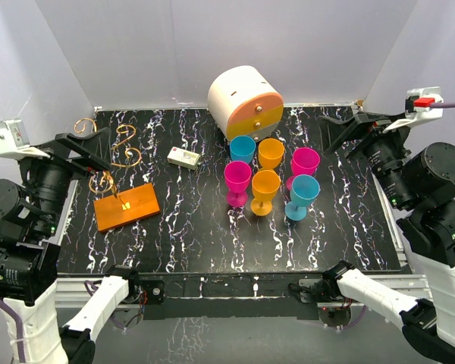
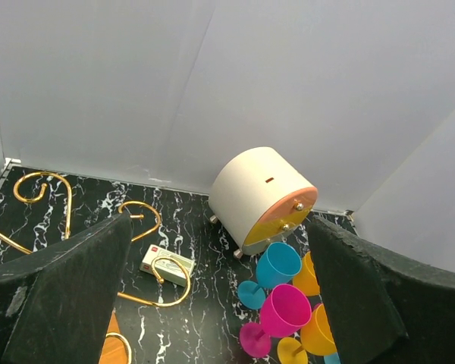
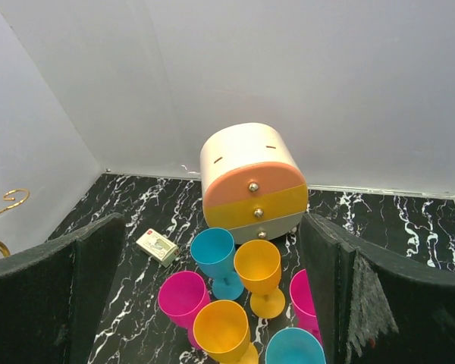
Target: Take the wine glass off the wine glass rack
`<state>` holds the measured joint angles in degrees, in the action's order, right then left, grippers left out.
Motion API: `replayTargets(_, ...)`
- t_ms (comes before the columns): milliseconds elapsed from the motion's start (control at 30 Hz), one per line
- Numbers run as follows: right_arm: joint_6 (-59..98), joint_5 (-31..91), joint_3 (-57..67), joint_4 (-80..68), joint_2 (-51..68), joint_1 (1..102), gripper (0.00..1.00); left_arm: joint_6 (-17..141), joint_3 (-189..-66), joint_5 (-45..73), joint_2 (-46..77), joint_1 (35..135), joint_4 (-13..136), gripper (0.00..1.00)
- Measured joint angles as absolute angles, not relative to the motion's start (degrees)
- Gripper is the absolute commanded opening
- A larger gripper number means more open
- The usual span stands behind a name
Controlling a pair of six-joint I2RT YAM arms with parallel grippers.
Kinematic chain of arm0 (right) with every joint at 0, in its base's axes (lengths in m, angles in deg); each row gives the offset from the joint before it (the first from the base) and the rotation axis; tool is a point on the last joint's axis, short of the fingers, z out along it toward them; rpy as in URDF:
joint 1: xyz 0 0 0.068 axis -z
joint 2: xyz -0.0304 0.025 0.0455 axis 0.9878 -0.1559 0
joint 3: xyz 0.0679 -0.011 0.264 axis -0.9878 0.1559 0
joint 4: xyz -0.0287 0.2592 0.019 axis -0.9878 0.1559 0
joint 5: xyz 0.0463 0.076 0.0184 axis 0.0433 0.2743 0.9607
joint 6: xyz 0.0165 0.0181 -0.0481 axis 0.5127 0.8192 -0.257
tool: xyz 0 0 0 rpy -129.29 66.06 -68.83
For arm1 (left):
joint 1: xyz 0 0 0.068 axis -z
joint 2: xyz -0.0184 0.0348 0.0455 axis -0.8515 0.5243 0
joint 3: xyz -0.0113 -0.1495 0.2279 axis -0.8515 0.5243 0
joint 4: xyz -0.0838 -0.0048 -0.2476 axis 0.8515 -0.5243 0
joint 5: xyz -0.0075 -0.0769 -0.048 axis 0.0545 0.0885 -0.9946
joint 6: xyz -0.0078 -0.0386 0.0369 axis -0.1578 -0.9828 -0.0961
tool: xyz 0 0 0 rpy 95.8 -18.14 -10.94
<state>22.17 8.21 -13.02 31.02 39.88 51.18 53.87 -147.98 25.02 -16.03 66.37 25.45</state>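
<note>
Orange, pink, blue wine glasses (image 1: 265, 185) stand upright before the drawer cabinet (image 1: 239, 92).

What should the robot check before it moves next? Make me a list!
1. Is the left gripper open: ok.
2. Is the right gripper open: ok.
3. Are both touching nothing: ok.
4. Is a glass hanging on the wine glass rack: not ok, its hooks look bare.
5. Are the six wine glasses upright on the table: ok.
6. Is the small white box apart from the rack: ok.
</note>
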Motion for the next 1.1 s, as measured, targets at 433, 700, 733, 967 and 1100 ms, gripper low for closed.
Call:
replayTargets(433, 22.26, 8.95, -12.19, 30.25, 39.59, 51.18, 0.98, 54.59, -148.31, 25.72, -16.4, 66.76, 25.16, 0.99)
replayTargets(700, 22.26, 9.13, -10.71, 28.9, 39.59, 51.18, 0.98, 54.78, -148.39, 26.18, -16.6, 66.76, 24.46, 0.99)
replayTargets(733, 22.26, 9.13, -10.58, 28.77, 39.59, 51.18, 0.98, 54.83, -148.39, 26.24, -16.62, 66.76, 24.44, 0.99)
replayTargets(967, 22.24, 9.11, -10.42, 28.22, 39.61, 51.18, 0.98, 55.0, -148.39, 26.29, -16.88, 66.76, 24.42, 0.99)
replayTargets(1100, 22.24, 9.11, -9.68, 27.39, 39.81, 51.18, 0.98, 55.11, -148.39, 26.31, -16.88, 66.76, 24.42, 0.99)
